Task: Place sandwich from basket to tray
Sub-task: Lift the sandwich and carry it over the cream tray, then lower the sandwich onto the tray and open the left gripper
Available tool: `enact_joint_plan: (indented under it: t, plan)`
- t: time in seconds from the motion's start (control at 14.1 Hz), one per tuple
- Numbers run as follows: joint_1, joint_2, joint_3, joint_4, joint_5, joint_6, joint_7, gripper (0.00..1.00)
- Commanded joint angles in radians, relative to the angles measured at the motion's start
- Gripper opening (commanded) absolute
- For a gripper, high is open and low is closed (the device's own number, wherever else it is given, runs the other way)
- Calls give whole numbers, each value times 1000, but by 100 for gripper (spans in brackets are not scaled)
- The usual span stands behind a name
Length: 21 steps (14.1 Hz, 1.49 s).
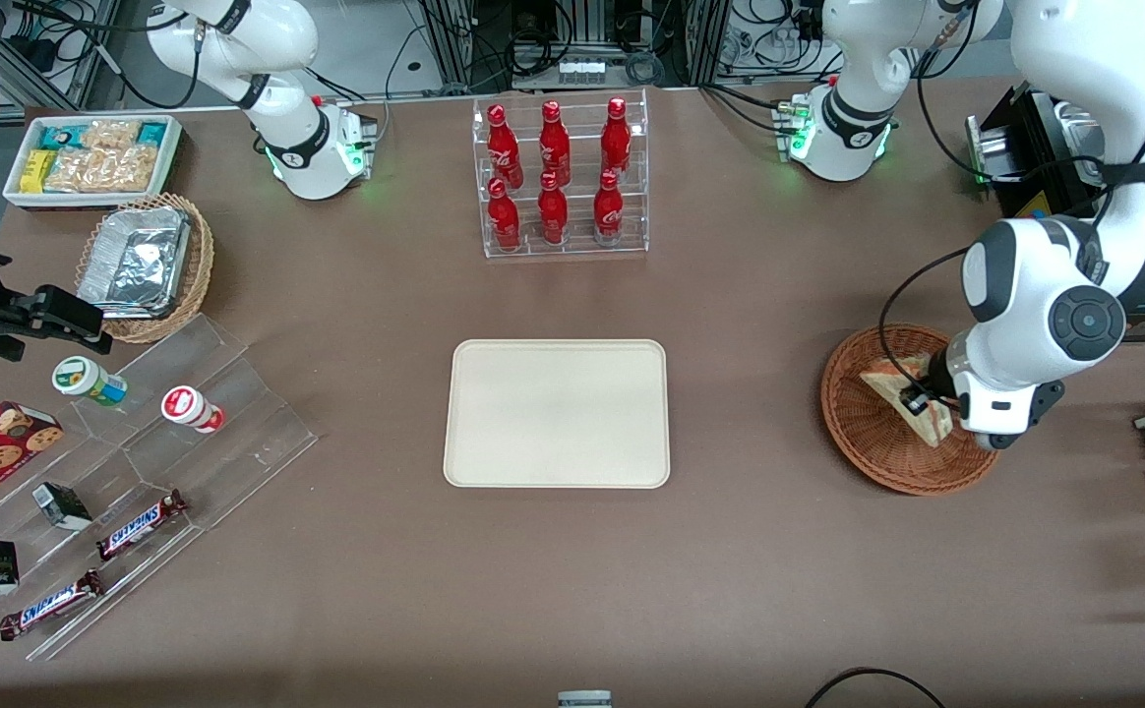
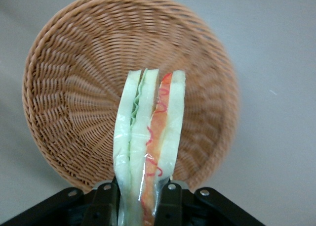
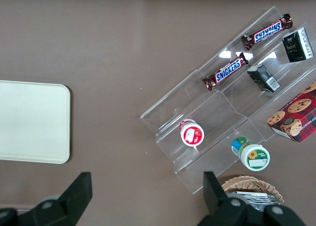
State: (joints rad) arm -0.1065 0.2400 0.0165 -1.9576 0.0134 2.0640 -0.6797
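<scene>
Fingers (image 2: 170, 203) of our gripper (image 2: 139, 206) clamp the sandwich (image 2: 148, 147), holding it just above the basket (image 1: 873, 447) at the working arm's end; our tray (image 1: 558, 413) lies bare mid-table.

- The front view looks steeply down from high above the counter (image 1: 553, 580), taking in its whole width around the tray (image 1: 557, 413).
- The left wrist view looks close down past the end effector (image 2: 139, 199) into the basket (image 2: 74, 87), which the front view shares.
- The right wrist view looks down from mid-height at the tray's edge (image 3: 34, 122).
</scene>
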Motion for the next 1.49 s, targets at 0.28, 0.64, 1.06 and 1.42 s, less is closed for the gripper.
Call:
enact_joint_plan:
  t: [0.28, 0.64, 1.06, 1.42]
  plan:
    - [-218, 87, 3, 156, 11, -50, 81, 19]
    - [-395, 223, 3, 273, 0, 0, 72, 21]
    - [-561, 363, 3, 368, -3, 108, 54, 21]
    - [-594, 433, 0, 368, -36, 204, 31, 21]
